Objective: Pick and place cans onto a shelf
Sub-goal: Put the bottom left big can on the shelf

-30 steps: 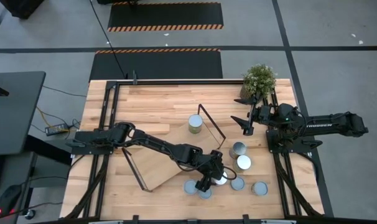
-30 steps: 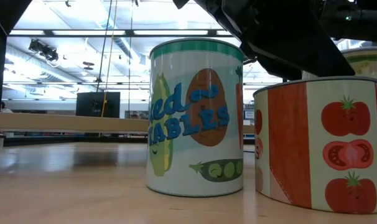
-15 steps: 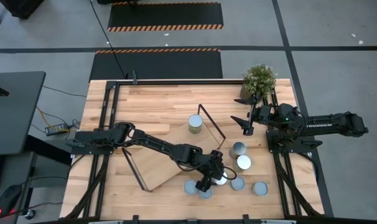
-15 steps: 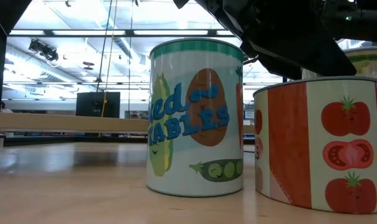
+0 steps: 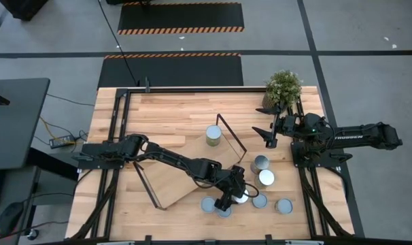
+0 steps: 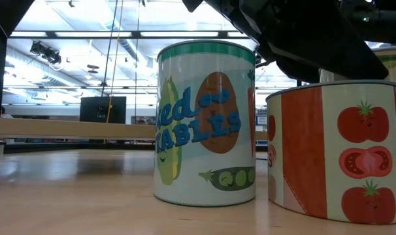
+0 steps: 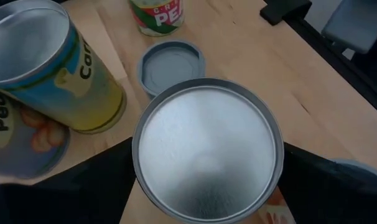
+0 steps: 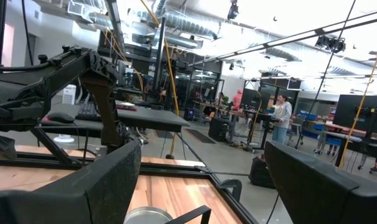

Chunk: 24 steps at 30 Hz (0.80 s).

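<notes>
Silver-topped cans (image 5: pixel 266 178) number seven by my count on the tabletop (image 5: pixel 165 112), with one shelf (image 5: pixel 168 173) and two arms. From the left edge, my left arm stretches low across the shelf, which lies skewed mid-tabletop. One can (image 5: pixel 213 135) stands at the shelf's far end, just beside a wire loop (image 5: pixel 231 138). The left gripper (image 5: pixel 232 195) points down into the cluster near the front edge, jaws clasped on either side of the held can (image 7: pixel 207 155); five others stand close around it. Towards the right edge, my right arm is folded back. Its right gripper (image 5: pixel 268 136) hovers near the plant (image 5: pixel 283 85) at the far right corner, jaws parted and holding nothing.
</notes>
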### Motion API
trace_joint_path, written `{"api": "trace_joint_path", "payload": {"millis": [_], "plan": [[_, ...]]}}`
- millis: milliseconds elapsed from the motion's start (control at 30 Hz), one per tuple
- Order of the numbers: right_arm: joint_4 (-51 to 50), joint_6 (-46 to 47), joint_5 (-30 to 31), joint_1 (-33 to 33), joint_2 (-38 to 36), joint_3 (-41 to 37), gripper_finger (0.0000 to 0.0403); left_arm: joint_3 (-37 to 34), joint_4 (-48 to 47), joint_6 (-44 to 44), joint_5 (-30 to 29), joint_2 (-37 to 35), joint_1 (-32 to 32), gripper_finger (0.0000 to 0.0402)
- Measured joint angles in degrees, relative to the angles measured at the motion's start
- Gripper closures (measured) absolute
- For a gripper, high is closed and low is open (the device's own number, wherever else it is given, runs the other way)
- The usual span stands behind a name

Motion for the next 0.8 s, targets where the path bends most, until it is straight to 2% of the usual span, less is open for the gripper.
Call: {"api": "trace_joint_path", "payload": {"millis": [167,433,633,800], "plan": [[0.0,0.0,0.0,0.0,-0.01,0.0,0.0054,0.0,0.03,-0.54,-0.04,0.02,0.0,0.0048],[0.01,0.0,0.0,0.0,0.0,-0.02,0.0054,0.0,-0.06,-0.89,-0.04,0.02,0.09,0.0082],[0.01,0.0,0.0,0.0,-0.01,-0.01,0.0054,0.0,-1.63,-0.99,-0.13,-0.48,0.12,0.0077],[-0.17,0.0,0.0,0.0,0.0,-0.02,0.0054,-0.11,-5.86,-0.84,-1.67,-4.44,0.85,0.0079]]}}
